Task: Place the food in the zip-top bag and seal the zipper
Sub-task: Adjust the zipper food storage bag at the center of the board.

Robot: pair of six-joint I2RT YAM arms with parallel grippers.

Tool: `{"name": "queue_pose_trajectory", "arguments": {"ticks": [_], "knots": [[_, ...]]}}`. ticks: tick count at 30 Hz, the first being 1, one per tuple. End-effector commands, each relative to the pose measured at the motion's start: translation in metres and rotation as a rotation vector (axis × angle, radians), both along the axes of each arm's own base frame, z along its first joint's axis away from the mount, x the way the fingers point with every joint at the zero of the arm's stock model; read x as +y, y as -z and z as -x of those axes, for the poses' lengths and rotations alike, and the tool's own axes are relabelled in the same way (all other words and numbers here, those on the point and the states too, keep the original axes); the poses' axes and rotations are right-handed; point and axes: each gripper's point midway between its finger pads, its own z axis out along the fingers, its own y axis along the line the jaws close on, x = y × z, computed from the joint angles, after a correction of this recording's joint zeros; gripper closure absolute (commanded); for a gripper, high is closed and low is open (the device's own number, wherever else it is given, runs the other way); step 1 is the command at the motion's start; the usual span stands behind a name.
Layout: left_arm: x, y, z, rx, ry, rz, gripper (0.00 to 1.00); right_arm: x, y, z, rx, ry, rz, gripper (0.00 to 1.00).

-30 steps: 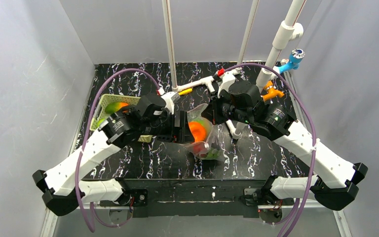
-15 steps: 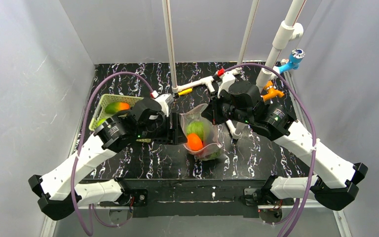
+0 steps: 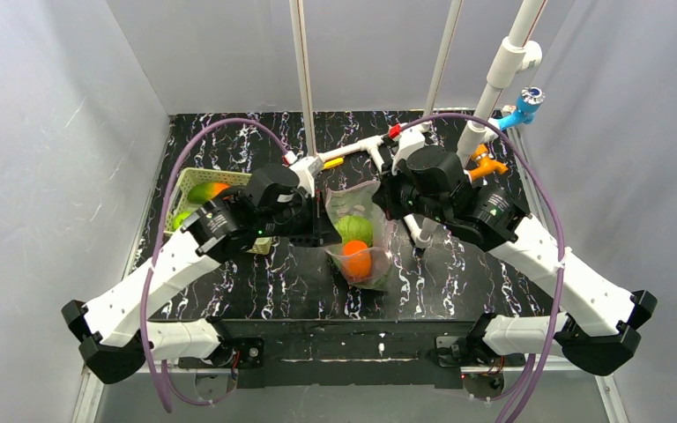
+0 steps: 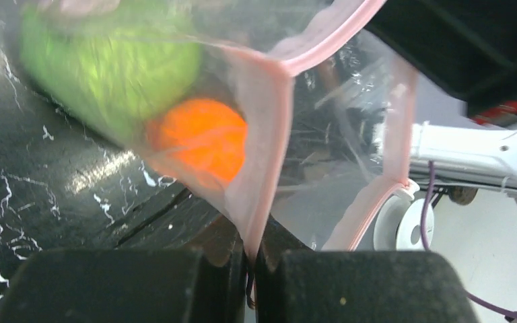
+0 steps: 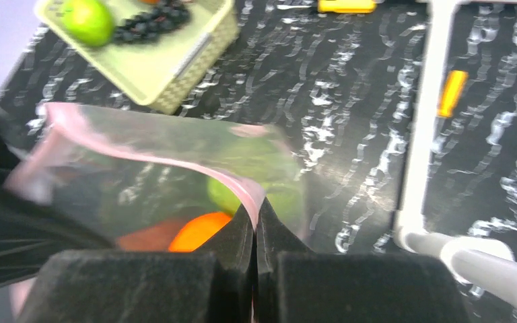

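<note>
Spanning the gap between the two arms over the middle of the black marbled table (image 3: 300, 284), the zip-top bag (image 3: 361, 245) is held with its mouth spread open. An orange (image 3: 356, 262) and a round green piece (image 3: 353, 229) are seen inside it. The pinkish zipper (image 4: 264, 128) is pinched on one side by the left gripper (image 4: 250, 262) and on the opposite side by the right gripper (image 5: 256, 232), each with its jaws pressed together on the strip. A pale green basket (image 3: 176, 196) holding a green fruit (image 5: 87, 17) is seen well apart, to the left.

No readable text, label, brand or number shows in any view.
</note>
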Motion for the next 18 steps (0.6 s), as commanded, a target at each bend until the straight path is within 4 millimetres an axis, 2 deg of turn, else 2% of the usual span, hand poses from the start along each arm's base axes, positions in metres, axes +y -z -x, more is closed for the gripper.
{"name": "queue_pose_trajectory", "arguments": {"ticks": [1,3,5,7,11,13,15,18], "knots": [[0.01,-0.057,-0.017,-0.139,-0.093,0.116,1.0,-0.044,-0.036,-0.029,-0.21,0.161,0.127,0.99],[0.004,-0.053,-0.024,-0.11,-0.101,0.11,1.0,-0.047,-0.042,-0.027,-0.218,0.154,0.126,0.99],[-0.011,-0.036,-0.03,-0.046,-0.077,0.084,1.0,-0.036,-0.047,-0.017,-0.199,0.094,0.063,0.99],[-0.02,-0.022,-0.032,-0.008,-0.057,0.066,1.0,-0.023,-0.042,-0.009,-0.167,0.038,0.011,0.99],[-0.01,0.009,-0.038,0.03,-0.123,0.025,1.0,-0.01,-0.015,-0.006,-0.103,0.007,-0.003,0.99],[-0.005,0.016,-0.038,0.062,-0.143,0.034,1.0,-0.008,-0.007,-0.007,-0.089,0.005,0.015,0.99],[0.001,0.019,-0.036,0.07,-0.155,0.035,1.0,-0.01,-0.009,-0.007,-0.099,0.002,0.024,0.99],[0.015,0.015,-0.036,0.049,-0.19,0.03,1.0,-0.013,-0.024,-0.005,-0.137,-0.009,0.003,0.99]]}}
